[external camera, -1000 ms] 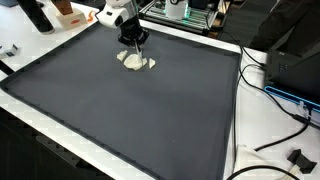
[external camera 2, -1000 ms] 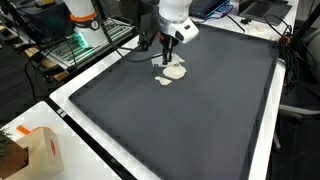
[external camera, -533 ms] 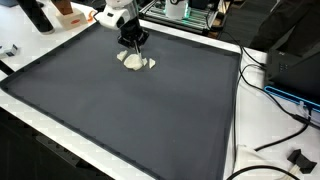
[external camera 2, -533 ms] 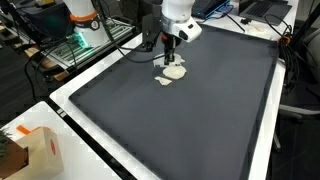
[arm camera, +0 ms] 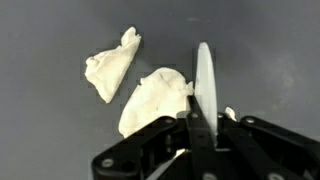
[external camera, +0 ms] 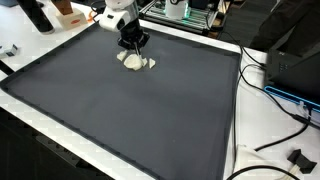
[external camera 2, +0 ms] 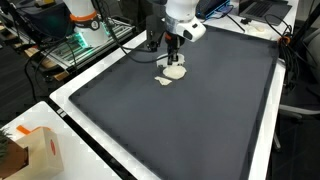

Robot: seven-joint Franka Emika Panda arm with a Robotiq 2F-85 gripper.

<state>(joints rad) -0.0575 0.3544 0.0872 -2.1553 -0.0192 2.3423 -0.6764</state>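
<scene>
- The jaws [arm camera: 196,113] look squeezed together to a thin line in the wrist view. A pale sliver stands up right where they meet, and I honestly can't tell if that's a pinched bit of material or just the tips themselves.
- They're right over the bigger wad [arm camera: 152,102] of white crumpled stuff, at its edge. From these angles I can't say whether they're touching it or just above it.
- A smaller wad [arm camera: 112,66] sits just beside the big one, apart from the jaws. Both exterior views show the pieces lying close together near the far edge of the mat.
- My take on doing this bit well: the stuff looks soft and floppy, so go for the thickest fold of the big wad, come straight down, and don't drag sideways, or the little pieces get shoved along too.
- I'd also keep the tips off the mat [external camera: 150,110]. It's dark and flat and looks like it could snag or bunch.
- The mat covers nearly the whole white worktop [external camera: 252,125], with only a pale border showing.
- Round the edges there are loose cables [external camera: 285,110] on one side, an orange and white carton [external camera 2: 35,150] at a corner, and a rack of electronics [external camera 2: 80,40] behind.
</scene>
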